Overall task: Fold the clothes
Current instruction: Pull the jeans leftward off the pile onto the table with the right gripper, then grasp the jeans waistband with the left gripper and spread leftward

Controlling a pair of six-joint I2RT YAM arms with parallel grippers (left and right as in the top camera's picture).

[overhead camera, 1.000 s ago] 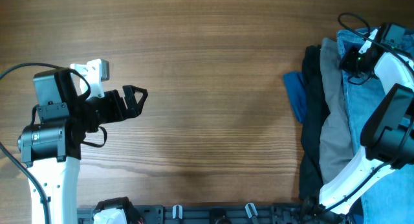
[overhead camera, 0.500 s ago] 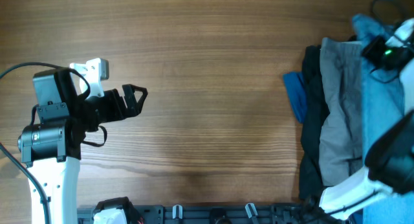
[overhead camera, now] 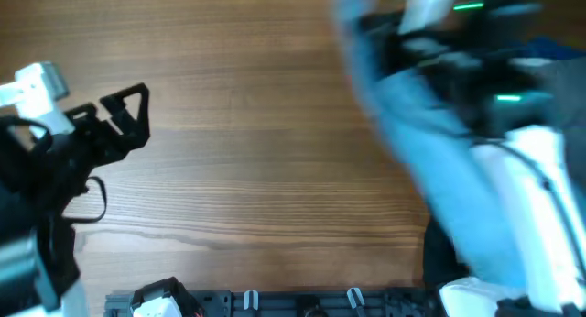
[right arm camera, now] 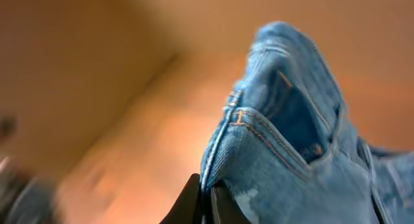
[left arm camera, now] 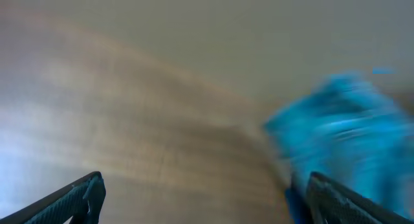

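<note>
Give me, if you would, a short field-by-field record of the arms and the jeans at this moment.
left gripper: open, empty, at the table's left side
right gripper: shut on a stitched edge of the jeans
jeans: light-blue denim, held up above the table, on the right in the overhead view
table: wood, bare in the middle
image quality: heavy blur around the right arm

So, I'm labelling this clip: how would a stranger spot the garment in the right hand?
Over the right side of the wooden table, find the right hand. Pinched in it are the jeans: light-blue denim with orange stitched seams, unlike the darker cloth blurred nearby.
</note>
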